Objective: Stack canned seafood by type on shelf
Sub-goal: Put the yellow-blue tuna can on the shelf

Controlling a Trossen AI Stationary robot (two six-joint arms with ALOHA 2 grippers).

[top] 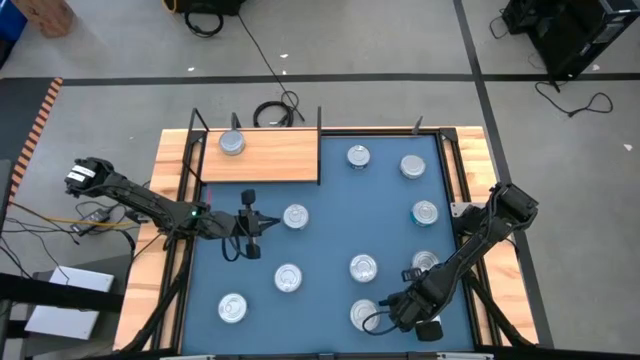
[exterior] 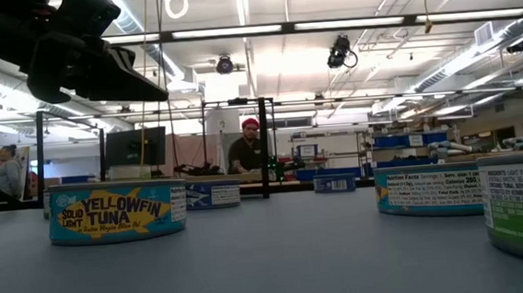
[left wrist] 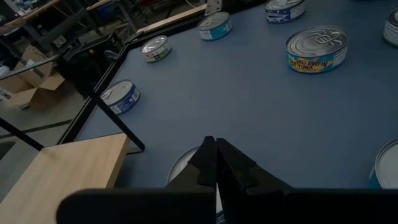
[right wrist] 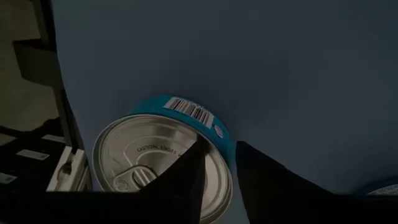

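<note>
Your right gripper [right wrist: 217, 180] straddles the blue-banded tin's [right wrist: 161, 162] rim, fingers parted, not clamped; your left gripper [left wrist: 216, 163] hovers closed, empty.

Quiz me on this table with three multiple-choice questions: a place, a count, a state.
1. Where is the right gripper? A over a cardboard box; B at a tin on the blue mat; C off the table.
2. Tins on the shelf? A one; B three; C five.
3. The left gripper is: A shut, empty; B holding a tin; C wide open.
B: it sits at a blue-sided tin. A: a lone tin stands there. A: its fingers meet, nothing between.
</note>
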